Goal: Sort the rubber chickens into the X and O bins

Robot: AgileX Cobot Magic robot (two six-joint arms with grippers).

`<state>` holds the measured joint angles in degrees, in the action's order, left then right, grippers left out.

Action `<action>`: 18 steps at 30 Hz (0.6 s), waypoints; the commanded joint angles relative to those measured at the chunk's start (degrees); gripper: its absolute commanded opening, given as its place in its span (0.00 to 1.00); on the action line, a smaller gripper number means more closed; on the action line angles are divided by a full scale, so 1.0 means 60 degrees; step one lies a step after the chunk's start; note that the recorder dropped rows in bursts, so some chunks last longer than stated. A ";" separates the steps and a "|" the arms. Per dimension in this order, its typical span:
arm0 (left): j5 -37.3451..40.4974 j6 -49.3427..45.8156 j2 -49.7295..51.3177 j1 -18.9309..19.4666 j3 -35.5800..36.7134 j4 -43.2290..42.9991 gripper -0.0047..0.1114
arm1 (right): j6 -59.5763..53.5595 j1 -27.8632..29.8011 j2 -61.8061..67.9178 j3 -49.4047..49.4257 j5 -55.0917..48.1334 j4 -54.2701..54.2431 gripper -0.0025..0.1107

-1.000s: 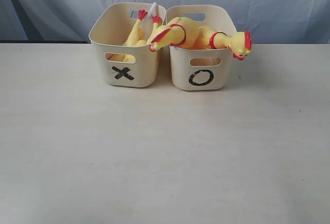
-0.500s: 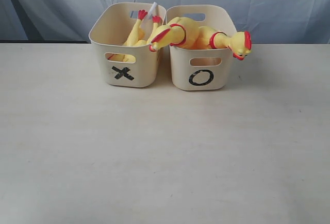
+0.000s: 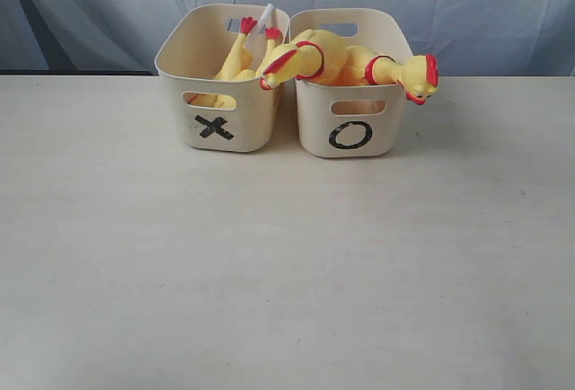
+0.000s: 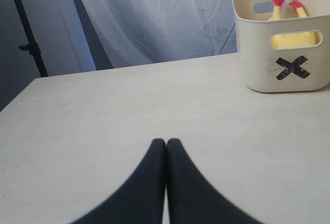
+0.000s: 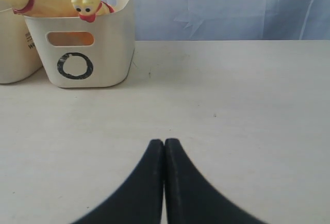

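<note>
Two cream bins stand side by side at the back of the table: the X bin [image 3: 222, 80] on the left and the O bin [image 3: 350, 134] on the right. One rubber chicken [image 3: 235, 62] stands in the X bin with its red feet up. Another rubber chicken [image 3: 346, 62] lies across the top of the O bin, its head [image 3: 418, 78] hanging over the right rim. My left gripper [image 4: 166, 142] is shut and empty, high over bare table well short of the X bin [image 4: 289, 69]. My right gripper [image 5: 164, 142] is shut and empty, short of the O bin [image 5: 77, 66]. Neither gripper shows in the exterior view.
A pale wooden table [image 3: 287, 264] spreads out in front of the bins. A blue-grey cloth backdrop [image 3: 467, 4] hangs behind it. A dark stand [image 4: 28, 38] rises beyond the table's far left corner in the left wrist view.
</note>
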<state>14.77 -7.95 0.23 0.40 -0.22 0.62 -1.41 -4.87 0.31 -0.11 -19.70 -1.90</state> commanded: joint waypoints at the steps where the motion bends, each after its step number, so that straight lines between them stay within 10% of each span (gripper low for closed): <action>1: -0.0129 0.0066 -0.0039 0.0013 0.0036 0.0106 0.04 | -0.0018 0.0071 -0.0052 0.0018 0.0028 -0.0021 0.02; 18: -0.0249 0.0049 -0.0039 0.0013 0.0036 0.0106 0.04 | -0.0018 0.0071 -0.0052 0.0018 -0.0012 -0.0023 0.02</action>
<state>14.44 -7.95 0.23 0.40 -0.22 0.62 -1.41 -4.87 0.31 -0.11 -19.91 -2.00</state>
